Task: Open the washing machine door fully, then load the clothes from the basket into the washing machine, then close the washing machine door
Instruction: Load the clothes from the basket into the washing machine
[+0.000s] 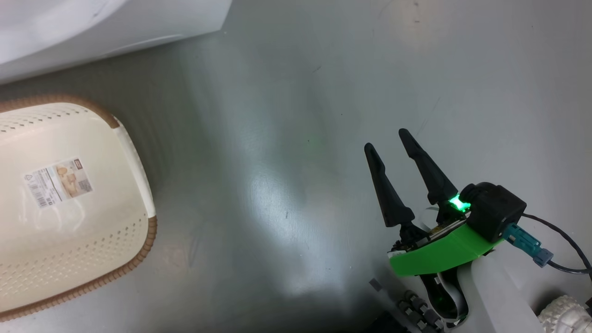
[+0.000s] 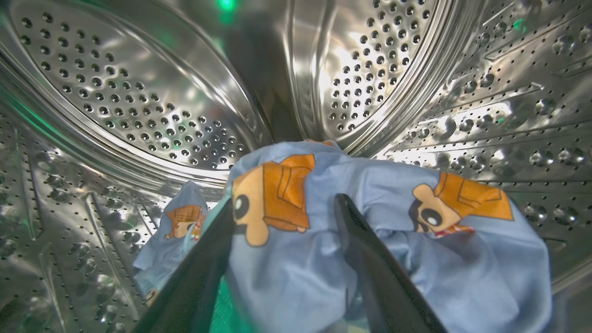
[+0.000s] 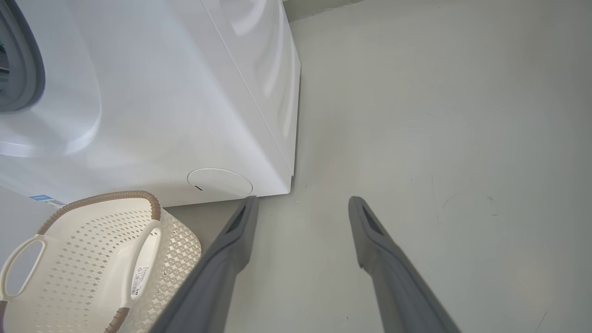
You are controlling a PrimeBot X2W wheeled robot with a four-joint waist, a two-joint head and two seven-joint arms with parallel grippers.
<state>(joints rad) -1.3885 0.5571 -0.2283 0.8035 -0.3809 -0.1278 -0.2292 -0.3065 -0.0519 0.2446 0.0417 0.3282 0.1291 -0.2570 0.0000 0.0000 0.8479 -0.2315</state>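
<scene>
In the left wrist view my left gripper (image 2: 283, 201) is inside the washing machine's perforated steel drum (image 2: 138, 92). Its fingers stand apart, open, with blue clothes (image 2: 296, 277) printed with orange figures bunched between and over them. Another blue piece (image 2: 178, 222) lies lower left in the drum. The cream basket (image 1: 138, 259) lies on the floor, empty, its label sticker showing. My right gripper (image 1: 386, 139) hovers open over bare floor to the basket's right. The white washing machine (image 3: 162, 92) stands behind the basket (image 3: 92, 249). The washing machine door is out of view.
Grey glossy floor (image 1: 286, 138) spreads between the basket and my right gripper (image 3: 300, 200). The machine's round low cover (image 3: 219, 181) and grey rubber ring (image 3: 23, 60) face the basket. A corner of the machine (image 1: 92, 23) shows at the head view's top left.
</scene>
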